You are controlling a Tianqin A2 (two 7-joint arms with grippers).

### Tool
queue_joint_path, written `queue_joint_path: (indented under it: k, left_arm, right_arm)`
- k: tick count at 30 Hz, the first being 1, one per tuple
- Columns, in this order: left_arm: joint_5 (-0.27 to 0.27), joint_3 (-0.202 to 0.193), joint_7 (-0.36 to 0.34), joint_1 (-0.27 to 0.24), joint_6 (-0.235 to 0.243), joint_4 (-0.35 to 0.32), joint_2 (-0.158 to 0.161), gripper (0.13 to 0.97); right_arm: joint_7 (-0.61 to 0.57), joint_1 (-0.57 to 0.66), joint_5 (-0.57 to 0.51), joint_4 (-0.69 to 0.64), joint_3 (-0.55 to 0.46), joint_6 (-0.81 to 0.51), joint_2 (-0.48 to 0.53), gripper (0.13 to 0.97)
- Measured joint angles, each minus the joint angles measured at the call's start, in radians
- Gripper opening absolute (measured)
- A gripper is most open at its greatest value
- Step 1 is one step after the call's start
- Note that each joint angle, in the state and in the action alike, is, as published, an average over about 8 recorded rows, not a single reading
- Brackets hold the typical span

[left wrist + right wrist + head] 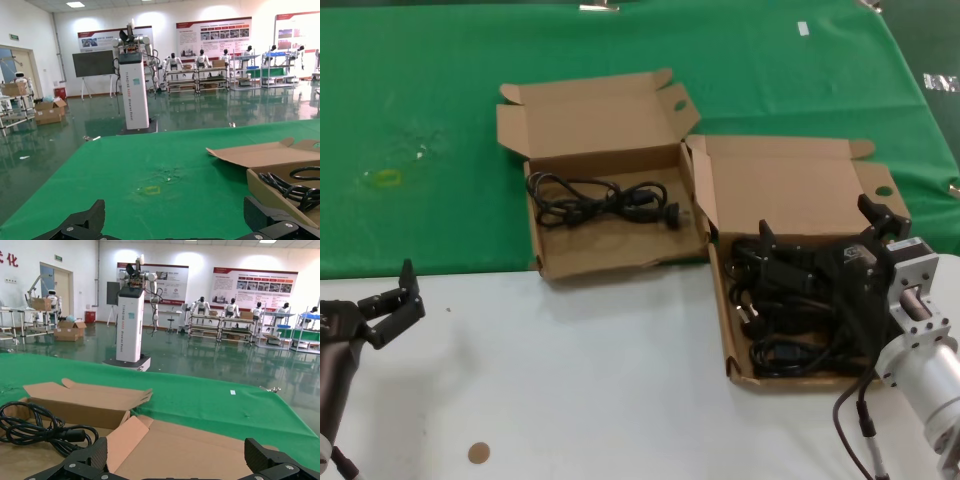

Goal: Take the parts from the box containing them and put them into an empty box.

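One coiled power cord [603, 199] lies in the squarer box [552, 262]; several more fill the longer box [732, 362] at three o'clock from it. Right gripper [820, 238] hovers spread and empty over that pile, where tangled loops risk dragging a neighbouring cord out. Left gripper [390, 302] waits, open, empty, at eight o'clock.

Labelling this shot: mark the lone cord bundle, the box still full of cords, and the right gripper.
lone cord bundle [603, 198], head view, on the middle of its coil.
full box [790, 180], head view, on its open lid.
right gripper [817, 237], head view, midway between its open fingertips, above the cords.
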Motion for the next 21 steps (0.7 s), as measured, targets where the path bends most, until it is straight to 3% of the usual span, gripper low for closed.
queue_joint_path:
  k: [21]
  left_arm:
    - [0.0, 0.0, 0.0, 0.0, 0.0, 0.0, 0.0, 0.966]
  right_arm:
    - [0.0, 0.0, 0.0, 0.0, 0.0, 0.0, 0.0, 0.966]
